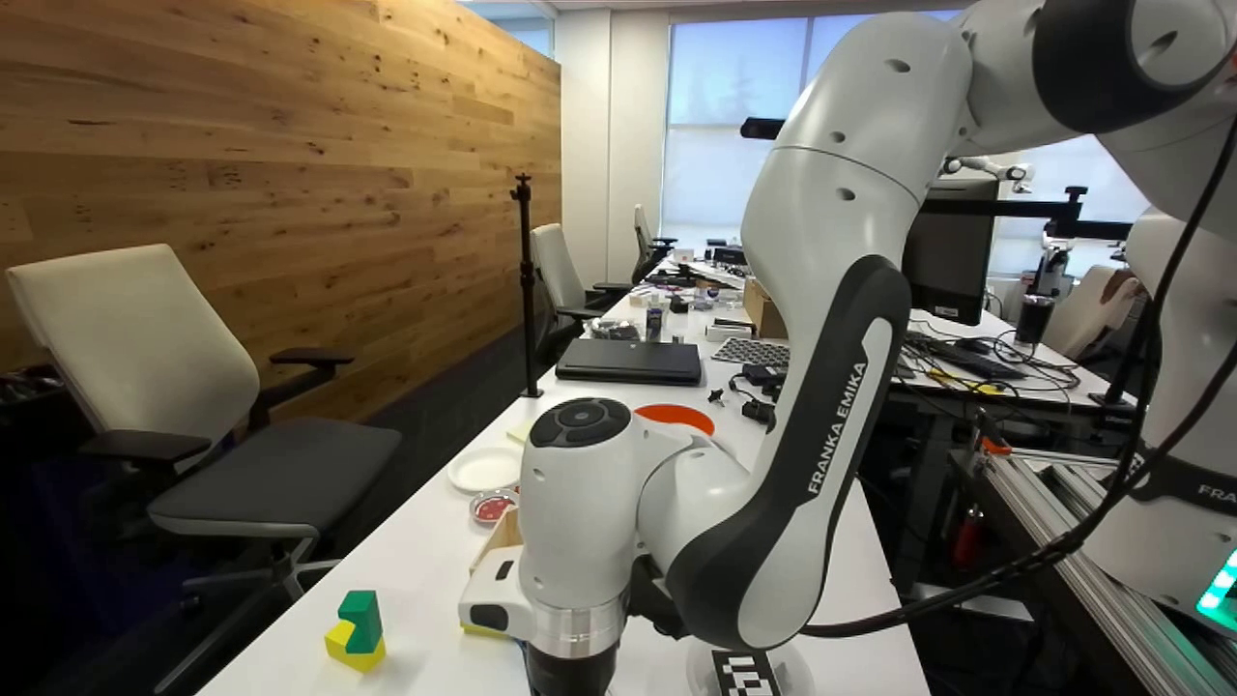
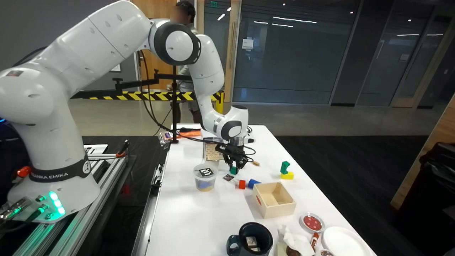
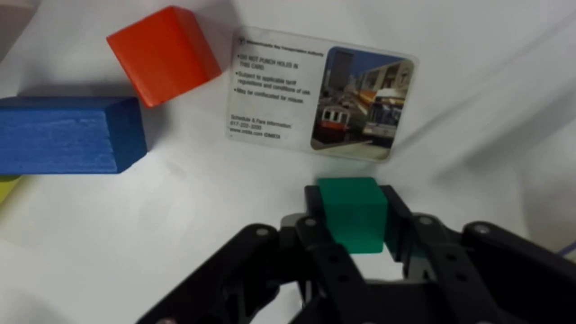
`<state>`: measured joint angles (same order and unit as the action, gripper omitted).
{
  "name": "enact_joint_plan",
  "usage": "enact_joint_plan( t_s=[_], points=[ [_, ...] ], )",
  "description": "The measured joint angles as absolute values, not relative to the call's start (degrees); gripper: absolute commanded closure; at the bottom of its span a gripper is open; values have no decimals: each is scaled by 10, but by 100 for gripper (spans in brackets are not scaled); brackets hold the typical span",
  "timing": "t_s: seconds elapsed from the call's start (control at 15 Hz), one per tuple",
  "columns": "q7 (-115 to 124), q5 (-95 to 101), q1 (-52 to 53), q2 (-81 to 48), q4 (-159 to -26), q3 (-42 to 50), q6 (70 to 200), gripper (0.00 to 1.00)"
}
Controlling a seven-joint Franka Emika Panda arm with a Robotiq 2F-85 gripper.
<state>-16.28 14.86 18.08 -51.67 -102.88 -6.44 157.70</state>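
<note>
green square-faced block (image 3: 354, 216): you have it pinched across two opposite sides, probably because flat, roughly parallel faces give your fingertips (image 3: 396, 216) something even to press on.

black two-fingered gripper (image 3: 353, 212): closed on that green block and nothing else; each finger meets one side, so the hold looks centred.

block relative to the gripper: directly between the fingertips, near their far ends, with one square face in plain sight in the wrist view. it sits low over the white table (image 2: 192, 220); whether its underside touches the surface, you cannot tell from here.

white printed card (image 3: 321, 94): lies flat just beyond the green block in your wrist view, apparently not touching it.

red cube-like block (image 3: 164, 56): just beside the card's text end, turned at an angle; it rests on a flat face, which likely keeps it steady.

blue elongated block (image 3: 58, 135): laid on its long side, by the look of it its steadiest pose, near the red block and well apart from your fingertips.

pale wooden open-topped box (image 2: 280, 210): upright near the blue block, farther from your gripper than the red one.

clear round plastic tub (image 2: 205, 184): upright near the gripper; a black-and-white patterned square (image 2: 205, 172) lies face up on top, perhaps so that cameras can read it.

green angular block (image 2: 285, 167): shows in both exterior views, seemingly propped on a yellow block (image 2: 287, 176), well apart from your gripper.
</note>
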Motion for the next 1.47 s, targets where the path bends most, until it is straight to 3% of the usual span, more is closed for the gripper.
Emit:
enact_joint_plan(
  t_s=[0.73, 1.47],
  points=[
    [-121, 149, 208, -508, -1022, -25, 1578, 91],
    [-95, 149, 207, -417, -1035, 24, 1622, 91]
  ],
)
